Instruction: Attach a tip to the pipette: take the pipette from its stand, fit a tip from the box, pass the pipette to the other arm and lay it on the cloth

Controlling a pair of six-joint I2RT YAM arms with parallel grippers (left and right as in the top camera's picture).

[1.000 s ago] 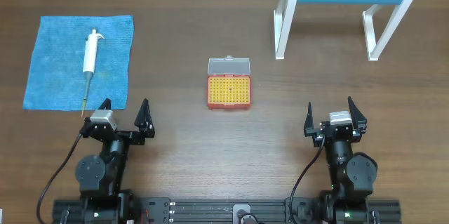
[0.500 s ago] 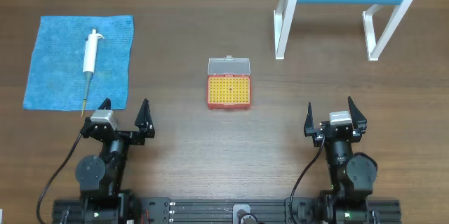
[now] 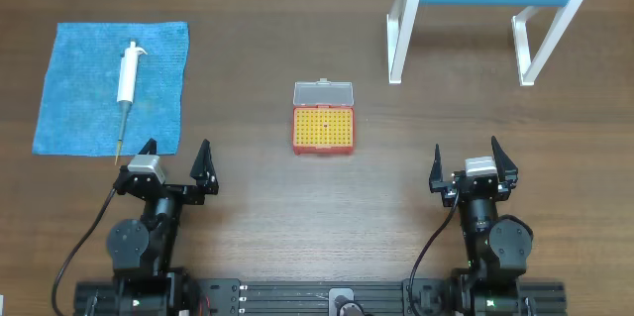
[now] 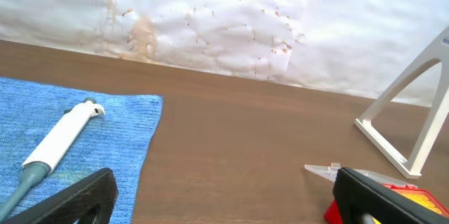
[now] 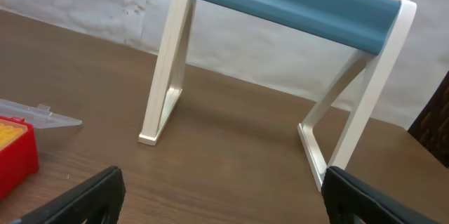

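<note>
Nothing moved: tipped pipette lies on the blue cloth at the bench's far left, task apparently done, so left hand and right hand sit parked near their bases, both spread wide and empty.

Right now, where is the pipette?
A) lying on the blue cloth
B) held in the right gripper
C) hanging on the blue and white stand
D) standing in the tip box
A: the pipette lies flat on the blue cloth at the table's left side.
</note>
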